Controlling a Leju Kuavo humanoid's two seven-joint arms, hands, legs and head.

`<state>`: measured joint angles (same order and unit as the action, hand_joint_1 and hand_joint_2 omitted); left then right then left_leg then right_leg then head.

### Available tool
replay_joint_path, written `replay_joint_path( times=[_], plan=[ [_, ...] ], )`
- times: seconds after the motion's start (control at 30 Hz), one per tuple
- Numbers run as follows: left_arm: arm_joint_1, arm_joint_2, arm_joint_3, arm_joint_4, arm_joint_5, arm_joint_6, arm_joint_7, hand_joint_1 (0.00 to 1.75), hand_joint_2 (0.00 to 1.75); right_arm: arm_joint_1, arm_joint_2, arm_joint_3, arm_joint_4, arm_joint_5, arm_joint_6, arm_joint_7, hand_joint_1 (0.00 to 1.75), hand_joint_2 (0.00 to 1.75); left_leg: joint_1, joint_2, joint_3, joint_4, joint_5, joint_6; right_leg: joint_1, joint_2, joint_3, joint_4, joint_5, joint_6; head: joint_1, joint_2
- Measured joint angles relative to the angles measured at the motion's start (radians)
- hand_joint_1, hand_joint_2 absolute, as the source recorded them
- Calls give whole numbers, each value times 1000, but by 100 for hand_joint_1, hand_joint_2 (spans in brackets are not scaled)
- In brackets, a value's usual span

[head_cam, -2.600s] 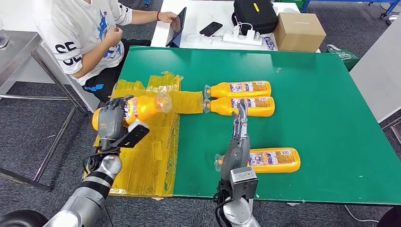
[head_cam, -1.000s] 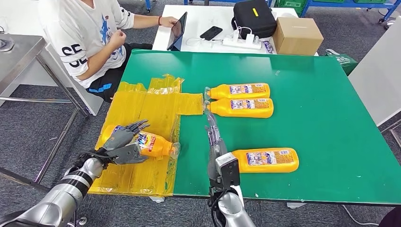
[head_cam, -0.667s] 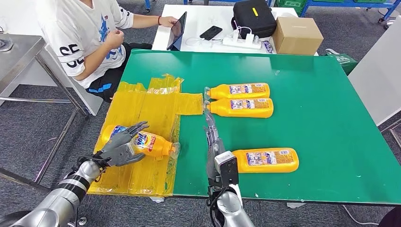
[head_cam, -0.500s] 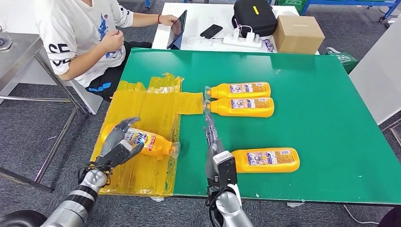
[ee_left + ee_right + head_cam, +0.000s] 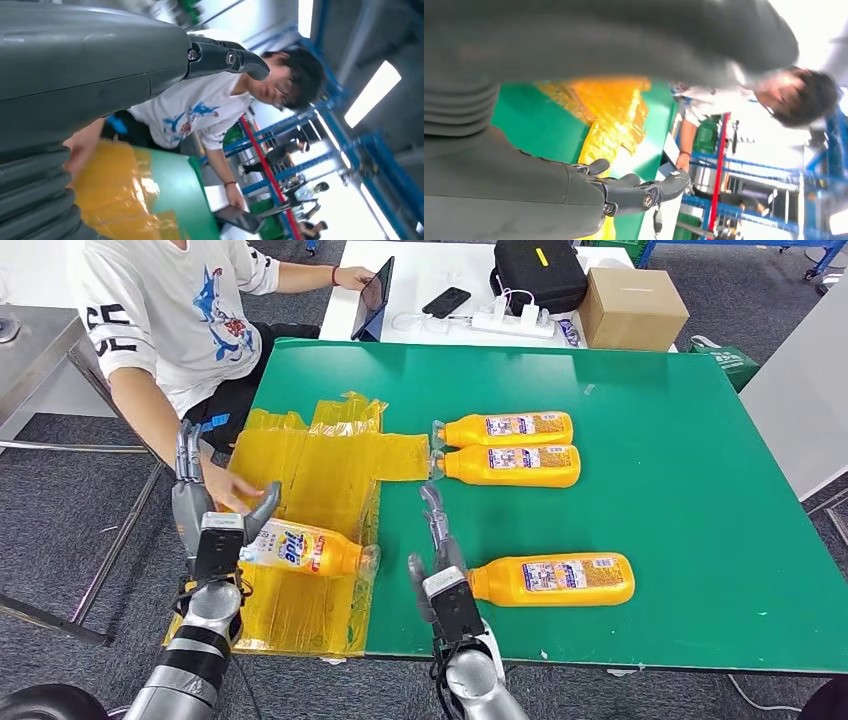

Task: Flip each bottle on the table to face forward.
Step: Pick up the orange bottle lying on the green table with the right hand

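Four orange bottles lie on their sides. One with a blue label (image 5: 300, 548) rests on the yellow plastic sheet (image 5: 320, 470) at the table's left edge, cap toward the green top. My left hand (image 5: 200, 515) stands over its base, fingers spread and pointing up, holding nothing. Another bottle (image 5: 555, 580) lies near the front edge, label up. My right hand (image 5: 437, 550) is just left of its cap, fingers straight and apart, empty. Two more bottles (image 5: 510, 428) (image 5: 515, 466) lie side by side mid-table, labels up. The left wrist view shows my dark fingers (image 5: 225, 55) in the air.
A person in a white shirt (image 5: 170, 300) sits at the far left, one hand (image 5: 228, 490) reaching onto the yellow sheet beside my left hand. Behind the green table (image 5: 680, 440) a white table holds a tablet (image 5: 375, 295), a black bag (image 5: 535, 270) and a cardboard box (image 5: 630, 305).
My left hand has let go of the blue-label bottle and risen, fingers now pointing up. The person's arm has come down onto the sheet. My right hand moved down and sideways.
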<state>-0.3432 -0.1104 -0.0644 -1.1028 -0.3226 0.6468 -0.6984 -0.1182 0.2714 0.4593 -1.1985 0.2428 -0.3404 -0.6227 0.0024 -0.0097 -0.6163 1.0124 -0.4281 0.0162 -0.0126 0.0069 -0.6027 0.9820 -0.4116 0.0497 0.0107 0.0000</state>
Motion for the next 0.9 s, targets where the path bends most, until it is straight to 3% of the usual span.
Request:
replay_joint_path(
  times=[0.17,0.3,0.4,0.63,0.9],
  plan=[
    [60,-31,13,-72,130,-52,-1,0,175,8,-89,-1,-52,236,-36,151,0,175,-1,0,0,0,-1,0,-1,0,0,-1,0,0,0,0],
    [135,-43,28,-131,158,-104,-1,0,175,39,-195,-15,-136,439,43,324,0,175,-1,0,-1,0,-2,1,-1,0,0,-2,0,1,0,0],
    [187,-48,39,-163,142,-146,10,0,175,88,-286,-26,-206,520,114,409,0,175,-1,0,-1,0,-3,1,-1,0,0,-2,-1,1,0,0],
    [254,-70,53,-169,79,-215,30,0,175,181,-464,-76,-368,555,189,492,0,175,-1,1,-2,0,-4,2,-1,0,-1,-2,-1,1,0,0],
    [257,-88,53,-146,67,-231,30,0,175,208,-539,-94,-433,564,216,505,0,175,-1,1,-1,0,-4,2,-1,0,-1,-2,0,1,0,0]
  ],
)
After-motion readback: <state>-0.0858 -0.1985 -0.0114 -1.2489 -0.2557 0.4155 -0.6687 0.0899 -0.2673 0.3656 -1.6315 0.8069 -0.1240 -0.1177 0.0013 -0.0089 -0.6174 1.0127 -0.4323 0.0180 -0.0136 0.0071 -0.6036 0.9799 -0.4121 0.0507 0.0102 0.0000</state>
